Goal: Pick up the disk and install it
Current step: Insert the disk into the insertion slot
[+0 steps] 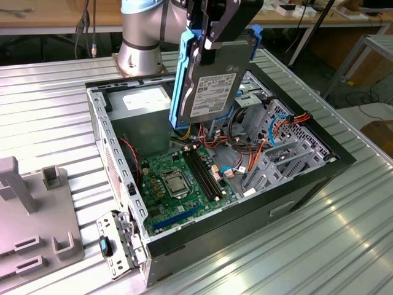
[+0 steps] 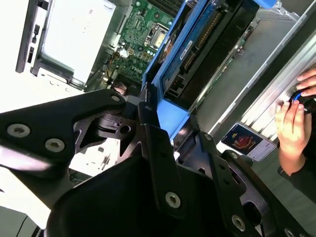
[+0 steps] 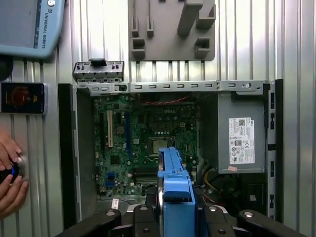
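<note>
The disk (image 1: pixel 212 92) hangs over the open case (image 1: pixel 288 200).
The gripper (image 1: pixel 207 44) pinches it; ribbed metal table (image 1: pixel 49 117) below, grey fixture (image 1: pixel 31 227) at eight o'clock.

Open PC case (image 1: pixel 288 203) lies on its side mid-frame in the exterior view, on a ribbed metal table (image 1: pixel 49 98). Inside: green motherboard (image 1: pixel 153 178) w/ CPU in its socket (image 1: pixel 174 180) at centre; grey power supply (image 1: pixel 138 117) w/ white label toward upper left; grey drive cage (image 1: pixel 276 153) & orange/red cables (image 1: pixel 293 120) at the exterior view's right. Grey slotted holder plate (image 1: pixel 24 233) sits lower left, near the case's swung-out front bracket (image 1: pixel 116 246).
</note>
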